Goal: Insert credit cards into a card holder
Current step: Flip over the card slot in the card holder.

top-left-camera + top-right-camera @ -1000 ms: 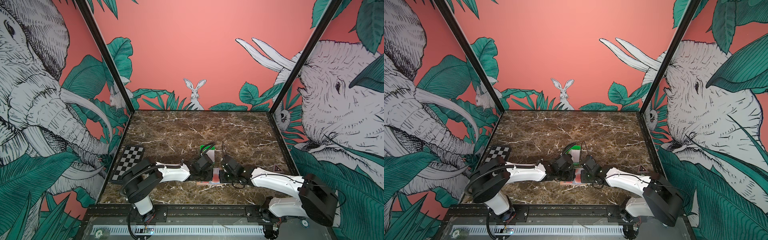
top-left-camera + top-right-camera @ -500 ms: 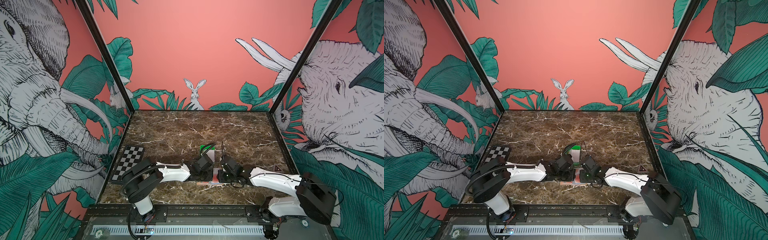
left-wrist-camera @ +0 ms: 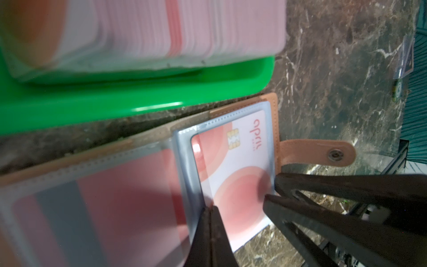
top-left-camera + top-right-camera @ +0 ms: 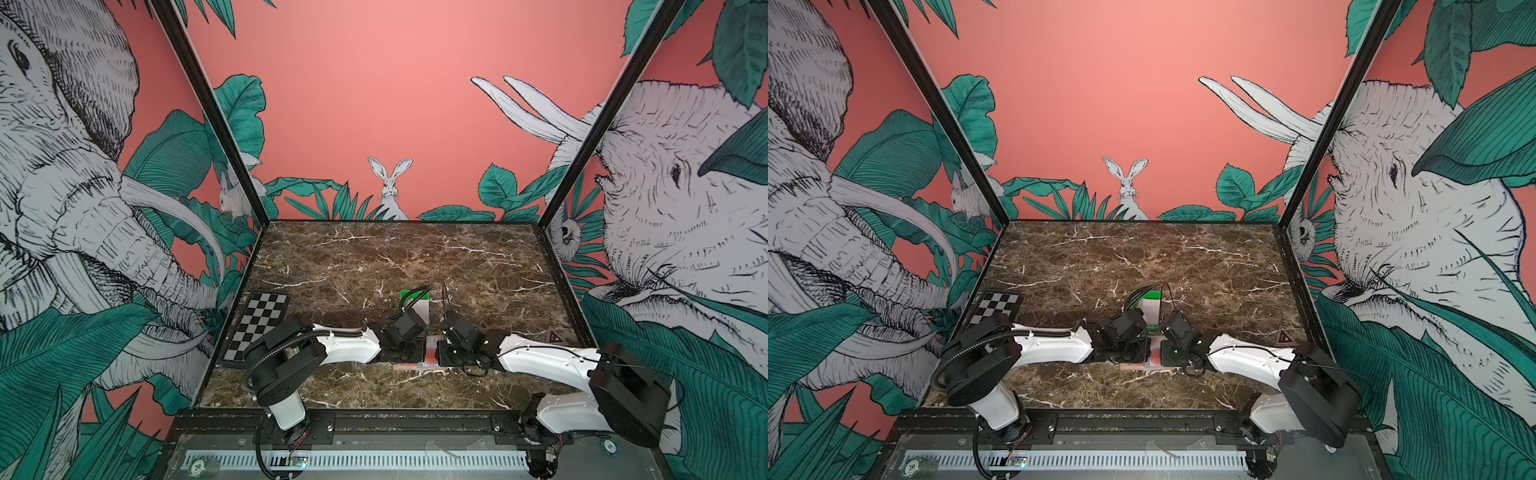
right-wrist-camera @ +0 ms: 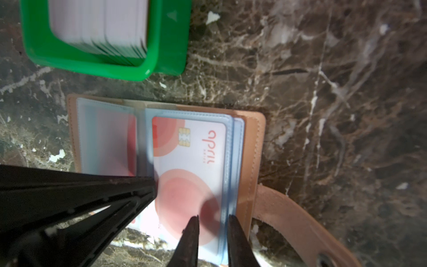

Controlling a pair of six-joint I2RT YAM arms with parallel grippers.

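The card (image 5: 191,161), white with red-orange circles and a chip, lies most of the way inside a clear sleeve (image 5: 230,148) on the strap-side page of the card holder (image 5: 254,150). Its near end pokes out past the sleeve's mouth and the holder's edge, so this insertion looks nearly done but not seated. The facing page already shows a reddish card (image 5: 111,143) behind plastic, and a thick stack of cards (image 5: 99,20) waits in the green tray (image 5: 166,46) just behind the holder, so much seems left. The holder lies open and flat on the counter (image 5: 323,115), near its front middle, between the arms. The right hand (image 5: 213,218) hovers at the card's protruding end, its fingers only slightly apart and gripping nothing. The left hand (image 3: 209,208) is closed tight at the sleeve's spine-side lip, apparently pinching it.
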